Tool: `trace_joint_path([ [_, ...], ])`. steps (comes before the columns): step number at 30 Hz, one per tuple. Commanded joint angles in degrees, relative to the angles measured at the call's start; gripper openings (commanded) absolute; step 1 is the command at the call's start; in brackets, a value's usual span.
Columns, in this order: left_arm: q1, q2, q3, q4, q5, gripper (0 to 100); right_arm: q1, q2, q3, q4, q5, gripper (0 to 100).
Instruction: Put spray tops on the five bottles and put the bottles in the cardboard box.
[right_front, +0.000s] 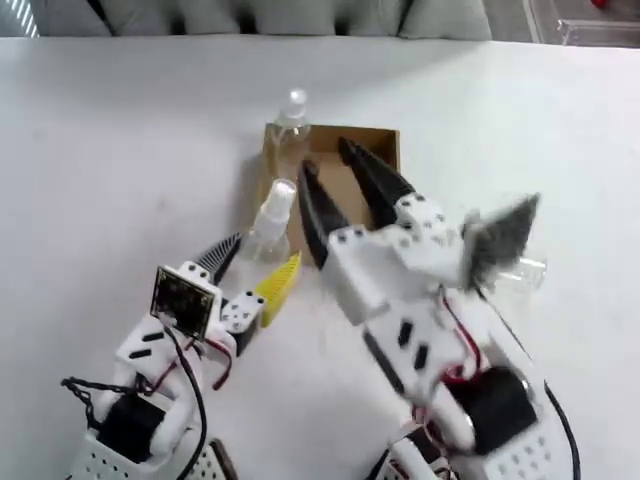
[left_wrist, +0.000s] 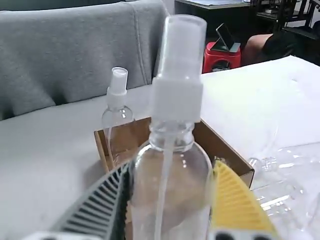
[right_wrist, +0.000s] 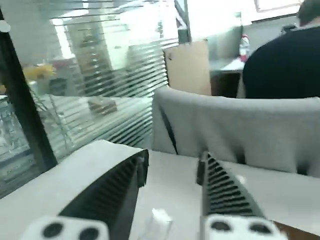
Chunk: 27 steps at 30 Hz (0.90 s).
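Observation:
My left gripper (right_front: 265, 250) is shut on a clear bottle (right_front: 270, 228) that carries a white spray top (right_front: 281, 195), upright just left of the cardboard box (right_front: 375, 145). In the left wrist view the bottle (left_wrist: 170, 190) sits between the grey and yellow fingers, its spray top (left_wrist: 179, 65) above them. A second capped bottle (right_front: 290, 125) stands at the box's far left corner, and appears again as the smaller bottle (left_wrist: 117, 112) behind. My right gripper (right_front: 325, 157) hovers open over the box, holding nothing; its black fingers (right_wrist: 222, 192) point toward the room.
Clear bottles (right_front: 520, 272) lie on the white table to the right of the box, seen as glassy shapes (left_wrist: 285, 170) in the left wrist view. A grey sofa back (left_wrist: 65, 55) runs along the table's far edge. The table's left side (right_front: 110, 180) is bare.

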Motion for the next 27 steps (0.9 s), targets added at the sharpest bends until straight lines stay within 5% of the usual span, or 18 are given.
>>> trace_joint_path([
  [1, -0.7, -0.8, -0.4, -1.9, -0.5, 2, 6.4, 5.8, -2.9, 0.7, -0.8, 6.0],
  [9, -0.7, -0.8, -0.4, -1.9, -0.5, 2, 10.2, 13.8, 1.5, 0.4, -0.9, 2.1],
  [20, -0.7, -0.8, -0.4, -1.9, -0.5, 2, -1.0, 15.4, 3.2, 0.7, -0.9, 2.0],
  [27, -0.7, -0.8, 1.0, -1.9, -0.5, 2, -1.7, 14.8, 3.3, 1.6, -0.8, 2.0],
])
